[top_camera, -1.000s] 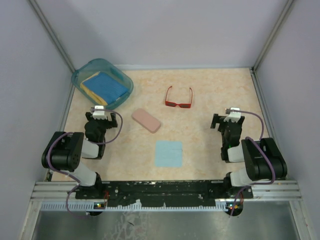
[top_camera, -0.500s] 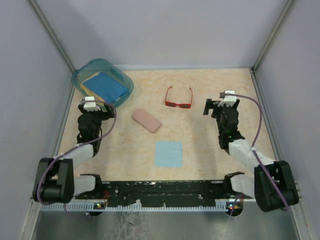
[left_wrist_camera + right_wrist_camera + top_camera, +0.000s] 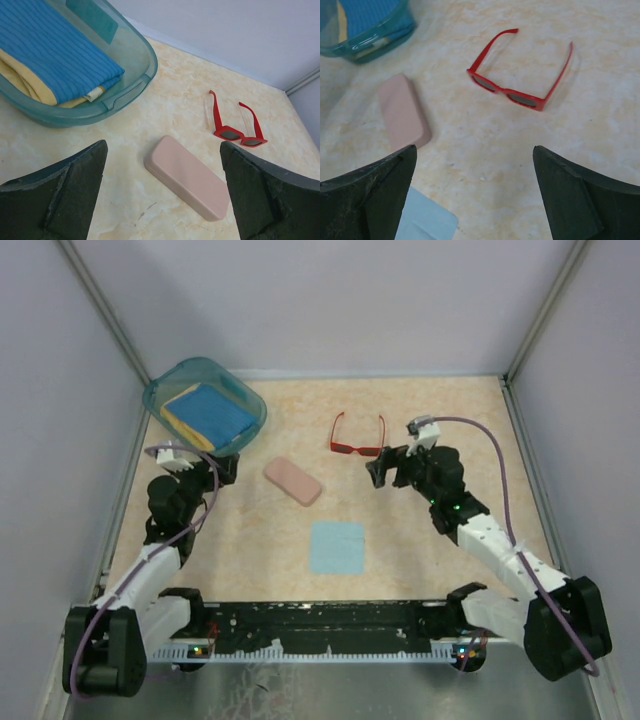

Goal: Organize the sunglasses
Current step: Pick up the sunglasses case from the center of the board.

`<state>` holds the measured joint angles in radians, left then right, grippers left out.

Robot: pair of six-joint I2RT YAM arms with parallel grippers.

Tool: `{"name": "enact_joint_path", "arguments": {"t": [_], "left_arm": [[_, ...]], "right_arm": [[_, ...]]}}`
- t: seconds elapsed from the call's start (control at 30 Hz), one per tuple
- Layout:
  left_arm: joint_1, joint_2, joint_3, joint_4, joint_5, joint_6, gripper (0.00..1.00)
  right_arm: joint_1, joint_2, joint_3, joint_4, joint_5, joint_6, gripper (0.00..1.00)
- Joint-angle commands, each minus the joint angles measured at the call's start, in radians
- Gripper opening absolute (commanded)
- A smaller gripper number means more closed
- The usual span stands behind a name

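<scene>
The red sunglasses (image 3: 358, 437) lie on the table at mid-back with their temple arms unfolded. They also show in the right wrist view (image 3: 520, 75) and the left wrist view (image 3: 235, 122). My right gripper (image 3: 383, 469) is open and empty, just right of and below the sunglasses, apart from them. My left gripper (image 3: 213, 465) is open and empty at the left, between the teal bin and the pink case (image 3: 293, 481). The case is closed and lies flat; it also shows in the left wrist view (image 3: 187, 176) and in the right wrist view (image 3: 402, 112).
A teal plastic bin (image 3: 160, 392) with blue and yellow folded cloths stands at the back left. A light blue square cloth (image 3: 336, 547) lies flat near the middle front. Grey walls enclose the table on three sides.
My right arm has reached left and forward toward the sunglasses. My left arm has stretched out, its gripper now turned toward the pink case. The objects have not moved.
</scene>
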<state>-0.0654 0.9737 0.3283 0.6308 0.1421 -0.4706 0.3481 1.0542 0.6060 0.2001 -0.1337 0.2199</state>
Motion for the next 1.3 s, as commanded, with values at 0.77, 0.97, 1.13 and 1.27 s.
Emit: {"name": "enact_joint_path", "arguments": {"t": [0.77,0.97,1.13,1.27], "left_arm": [[-0.099,-0.039,0.072,-0.407,0.012,0.114,0.97],[-0.139,-0.033,0.085,-0.437,-0.004,0.143,1.0],[-0.139,-0.075,0.065,-0.431,-0.021,0.134,1.0],[-0.139,-0.088,0.058,-0.419,0.006,0.147,1.0]], "right_arm": [[0.472,0.751,0.69,-0.24,0.14,-0.139,0.96],[0.474,0.841,0.768,-0.257,0.129,-0.143,0.99],[0.475,0.902,0.831,-0.307,0.114,-0.162,0.99],[0.48,0.944,0.865,-0.335,0.133,-0.173,0.99]]}}
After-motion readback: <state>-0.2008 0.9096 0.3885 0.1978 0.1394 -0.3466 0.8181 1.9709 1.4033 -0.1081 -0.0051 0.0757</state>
